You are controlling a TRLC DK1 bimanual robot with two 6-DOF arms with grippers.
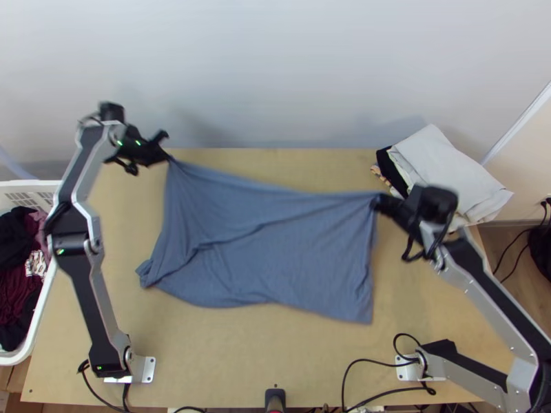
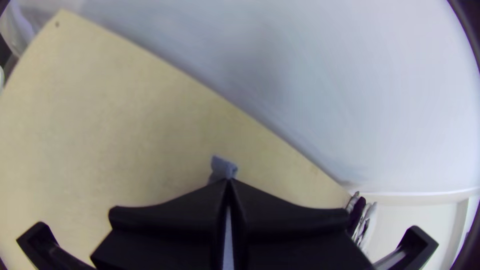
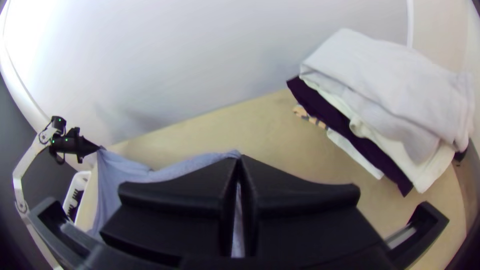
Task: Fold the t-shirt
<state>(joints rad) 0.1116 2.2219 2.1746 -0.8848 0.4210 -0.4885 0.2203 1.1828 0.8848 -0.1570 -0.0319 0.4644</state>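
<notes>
Step in hand, as we judge it: spreading and tensioning the t-shirt [image 1: 296,255] before a proper fold. We see it in the middle of the surface [image 1: 206,351], its far edge drawn between both pincers, the rest trailing toward the arm bases. Not flat: we note slanting creases across the body and a rumpled corner at the near left.

Left pincer [image 1: 169,157]: closed, pinching the far left corner; in the right wrist view we see cloth hanging from it, so that end is lifted. Right pincer [image 3: 239,157]: closed too, gripping the far edge at its right end. We can't tell which part of the garment either holds, sleeve, shoulder or hem.

Next move, our call: keep both grips, even out the pull, then lower the cloth so the creases open out and the near left corner unrolls. Only then do we fold. Uneven tension could skew the shirt or slip a corner. We'd keep the right arm off the folded stack [image 1: 448,172] beside it.
</notes>
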